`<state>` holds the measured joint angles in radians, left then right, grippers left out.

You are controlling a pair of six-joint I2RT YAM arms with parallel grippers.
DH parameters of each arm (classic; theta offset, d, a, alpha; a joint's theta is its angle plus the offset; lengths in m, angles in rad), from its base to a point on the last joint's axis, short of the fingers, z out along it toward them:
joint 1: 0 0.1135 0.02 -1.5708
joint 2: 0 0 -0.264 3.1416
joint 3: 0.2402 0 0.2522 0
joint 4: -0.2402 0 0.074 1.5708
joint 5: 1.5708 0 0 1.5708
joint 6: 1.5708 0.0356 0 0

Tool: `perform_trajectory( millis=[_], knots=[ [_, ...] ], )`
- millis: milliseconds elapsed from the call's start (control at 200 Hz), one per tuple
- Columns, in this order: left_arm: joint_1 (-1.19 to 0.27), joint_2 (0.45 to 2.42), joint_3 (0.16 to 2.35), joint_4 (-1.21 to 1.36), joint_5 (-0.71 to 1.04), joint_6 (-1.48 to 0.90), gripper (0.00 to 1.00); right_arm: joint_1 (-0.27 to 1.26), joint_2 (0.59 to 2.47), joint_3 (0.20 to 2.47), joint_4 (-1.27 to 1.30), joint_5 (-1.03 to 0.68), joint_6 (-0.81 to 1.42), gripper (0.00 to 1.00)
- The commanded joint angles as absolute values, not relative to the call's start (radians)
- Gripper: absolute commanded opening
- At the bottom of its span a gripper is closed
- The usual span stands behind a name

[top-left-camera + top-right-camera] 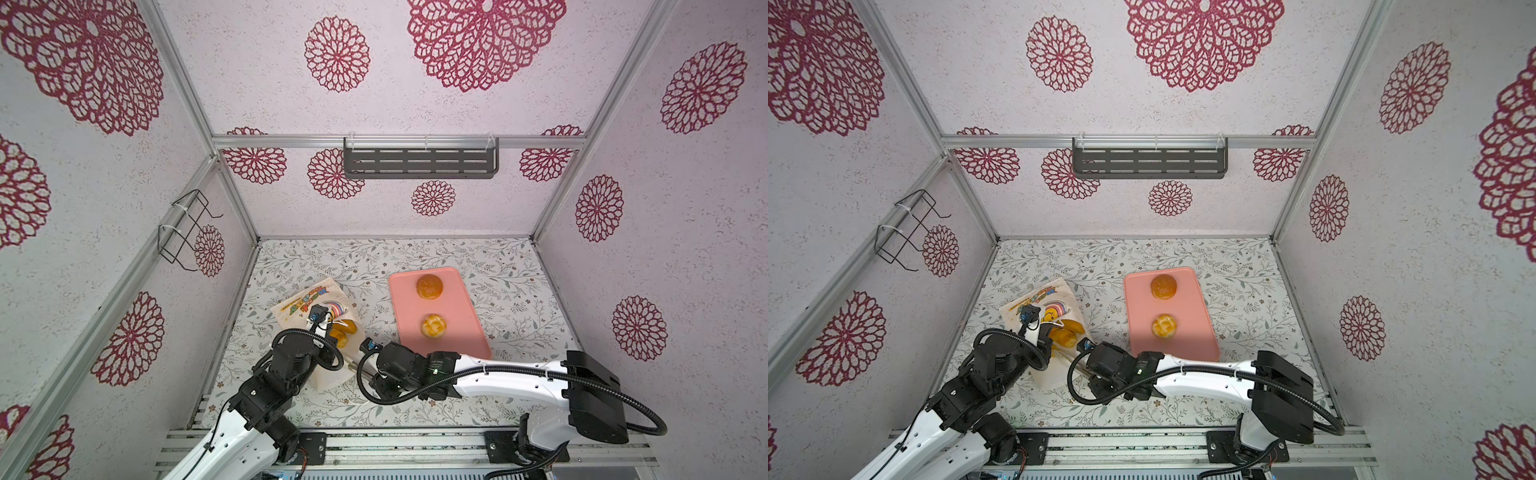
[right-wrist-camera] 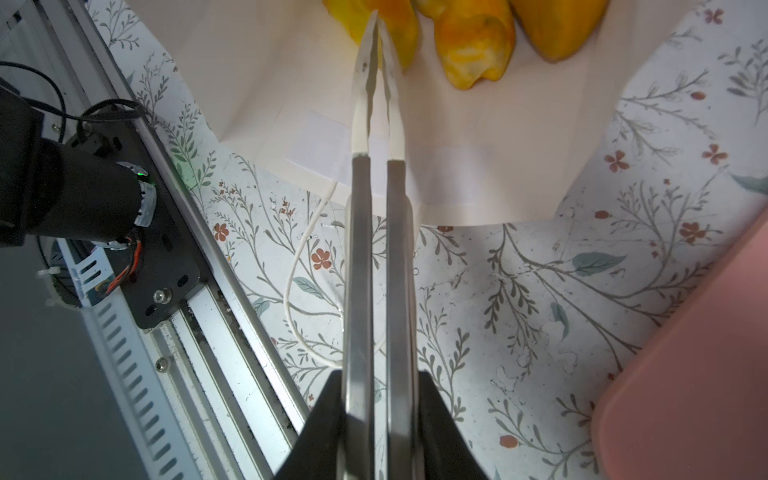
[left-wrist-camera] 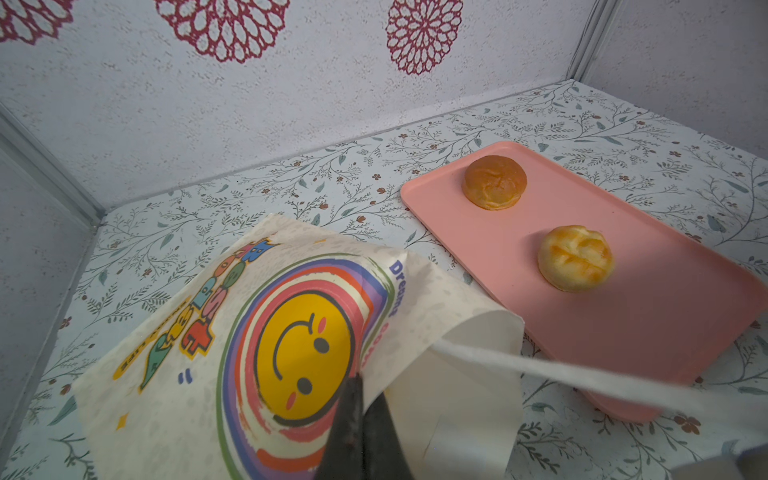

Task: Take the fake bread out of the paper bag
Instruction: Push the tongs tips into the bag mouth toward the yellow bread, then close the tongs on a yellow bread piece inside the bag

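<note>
Right gripper [image 2: 380, 386] clenched on tongs [image 2: 376, 104]; I see tips together at fake bread [image 2: 473, 45] inside paper bag [image 3: 199, 332] lying on table. Left gripper [image 3: 361, 403] pinching bag rim (two buns [image 3: 494, 181] on pink tray [image 3: 665, 332]).

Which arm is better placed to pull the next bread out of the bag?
Right. The right tool grips tongs with tips inside the bag, at the bread; the left tool is pinching the bag's upper side.

**Bag left, tray right**

The paper bag [image 1: 297, 309] lies on the table [image 1: 507, 270] at my left, with pastries [image 1: 344, 330] in its mouth and my tongs [image 2: 359, 232] reaching in. On the tray [image 1: 465, 336] to its right, the far bun [image 1: 429, 286] sits behind the near bun [image 1: 434, 326].
</note>
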<state>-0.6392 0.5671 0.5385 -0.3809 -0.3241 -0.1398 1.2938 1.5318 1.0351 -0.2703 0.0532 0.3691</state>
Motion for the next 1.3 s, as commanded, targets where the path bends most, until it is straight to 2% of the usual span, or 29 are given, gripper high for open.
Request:
perform_trajectory(
  millis=[0, 245, 821, 1296],
  knots=[
    [-0.643, 0.561, 0.531, -0.365, -0.328, -0.164, 0.00, 1.305, 1.483, 1.058, -0.226, 0.101, 0.295, 0.28],
    [-0.643, 0.582, 0.536, -0.361, -0.327, -0.138, 0.00, 1.328, 1.500, 1.074, -0.232, 0.151, 0.203, 0.30],
    [-0.638, 0.560, 0.532, -0.338, -0.304, -0.118, 0.00, 1.348, 1.714, 1.258, -0.387, 0.281, 0.147, 0.32],
    [-0.637, 0.555, 0.536, -0.341, -0.286, -0.118, 0.00, 1.350, 1.750, 1.308, -0.386, 0.305, 0.131, 0.40]
  ],
)
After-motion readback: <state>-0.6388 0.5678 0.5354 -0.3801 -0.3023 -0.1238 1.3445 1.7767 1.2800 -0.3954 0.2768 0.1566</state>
